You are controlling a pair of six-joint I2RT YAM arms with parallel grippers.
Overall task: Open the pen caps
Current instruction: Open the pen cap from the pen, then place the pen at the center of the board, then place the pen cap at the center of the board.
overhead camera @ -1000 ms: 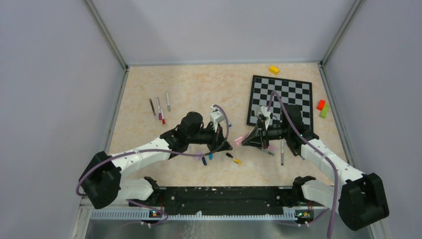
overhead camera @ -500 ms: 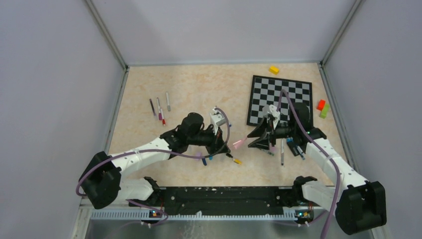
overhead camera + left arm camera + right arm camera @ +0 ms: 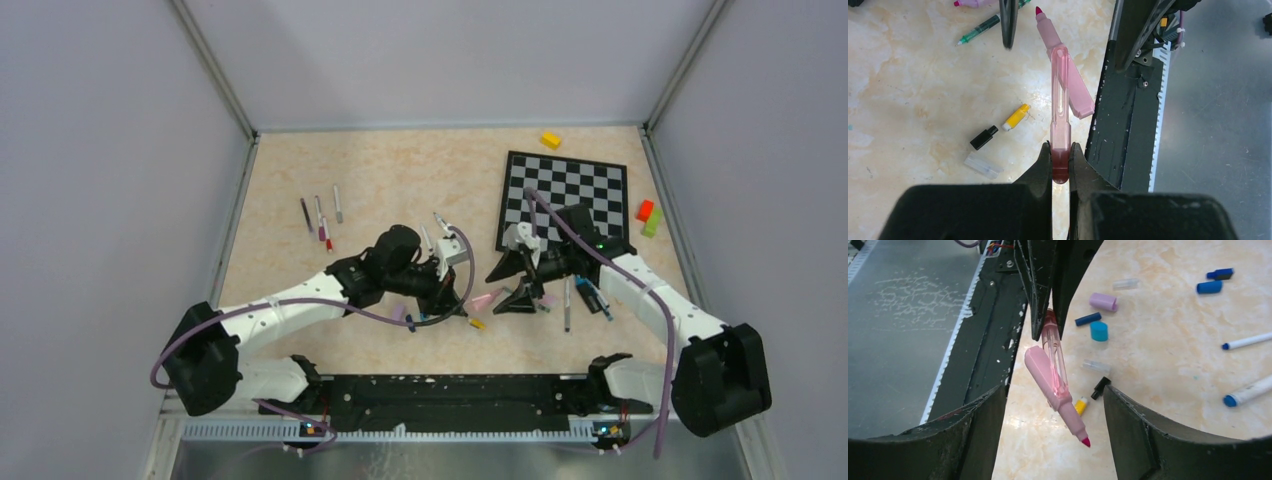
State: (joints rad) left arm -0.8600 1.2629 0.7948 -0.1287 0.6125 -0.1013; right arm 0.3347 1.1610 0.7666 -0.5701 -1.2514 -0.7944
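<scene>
The left gripper [image 3: 1060,148] is pinching a see-through pink cap [image 3: 1060,95] by its darker closed end, holding it above the near middle of the table [image 3: 400,180]. The right gripper [image 3: 1054,390] is keeping its jaws spread wide, clear of the uncapped pink pen [image 3: 1069,416] just beside the cap. A lilac cap [image 3: 1103,302], a blue cap [image 3: 1099,331] and a navy cap [image 3: 1088,319] are lying loose to the left

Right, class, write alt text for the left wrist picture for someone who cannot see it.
The left gripper is shut on the end of a clear pink cap over a marbled table. An uncapped pink pen with a magenta tip shows just beyond it; a yellow cap, a black cap and a clear cap lie at left.
</scene>
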